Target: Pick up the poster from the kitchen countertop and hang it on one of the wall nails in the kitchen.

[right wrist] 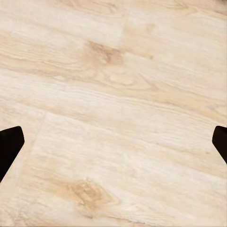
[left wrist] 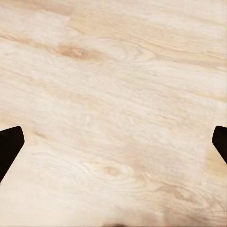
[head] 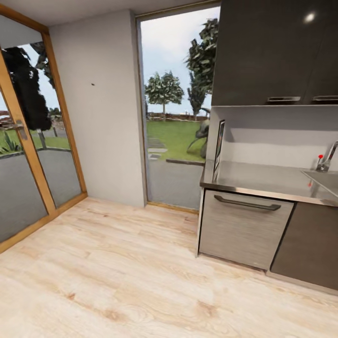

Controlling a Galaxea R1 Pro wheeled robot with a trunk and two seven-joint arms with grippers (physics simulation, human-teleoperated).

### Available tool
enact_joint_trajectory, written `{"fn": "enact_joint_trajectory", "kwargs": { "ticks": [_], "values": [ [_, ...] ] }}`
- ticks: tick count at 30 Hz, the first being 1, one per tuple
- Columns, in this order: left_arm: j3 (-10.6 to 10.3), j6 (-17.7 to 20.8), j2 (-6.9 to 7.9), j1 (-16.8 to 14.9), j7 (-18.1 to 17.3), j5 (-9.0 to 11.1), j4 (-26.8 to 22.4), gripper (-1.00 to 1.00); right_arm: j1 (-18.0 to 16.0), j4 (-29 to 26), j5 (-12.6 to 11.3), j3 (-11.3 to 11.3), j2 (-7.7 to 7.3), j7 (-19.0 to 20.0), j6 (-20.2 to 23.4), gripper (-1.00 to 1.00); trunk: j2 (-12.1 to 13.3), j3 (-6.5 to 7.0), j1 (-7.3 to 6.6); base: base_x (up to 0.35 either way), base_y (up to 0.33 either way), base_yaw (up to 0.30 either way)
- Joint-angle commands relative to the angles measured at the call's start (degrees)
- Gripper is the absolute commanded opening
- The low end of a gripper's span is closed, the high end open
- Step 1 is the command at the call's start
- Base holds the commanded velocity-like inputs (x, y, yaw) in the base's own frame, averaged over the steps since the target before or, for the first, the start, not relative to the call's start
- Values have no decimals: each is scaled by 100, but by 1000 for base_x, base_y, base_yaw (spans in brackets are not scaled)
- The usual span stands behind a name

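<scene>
The robot looks to be approaching: the poster (head: 218, 149) leans upright at the kitchen countertop's (head: 263, 180) window end, so next comes closing in, both grippers' (left wrist: 113, 142) (right wrist: 113, 142) jaws spread, empty.

Wood floor (head: 117, 281), glass door (head: 28, 155), faucet (head: 327, 159), upper cabinets (head: 277, 51)

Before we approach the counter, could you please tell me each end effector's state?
Left end effector: open, holding nothing.
Right end effector: open, holding nothing.

poster (head: 218, 149) edge-on, artwork unreadable, wall nail (head: 92, 84) a speck, sink (head: 324, 180) cropped
</scene>
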Motion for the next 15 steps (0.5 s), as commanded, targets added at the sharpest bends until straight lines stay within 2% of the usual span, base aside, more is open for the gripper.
{"fn": "enact_joint_trajectory", "kwargs": {
  "ticks": [1, 10, 15],
  "values": [
    [4, -11, -1, 1, 0, -4, -3, 100, -3, 5, -3, 0, 0, 0, -18, 100, -2, -5, 2, 125, 13, -16],
    [10, -19, 5, 1, 2, -4, 3, 100, 0, -145, -34, -13, 35, -1, -28, 100, -2, -5, 2, 33, 3, -4],
    [12, -20, 7, 1, 2, -4, 1, 100, 1, -1065, -9, 10, 70, -16, -30, 100, -2, -5, 2, 3, 0, 0]
  ]
}}
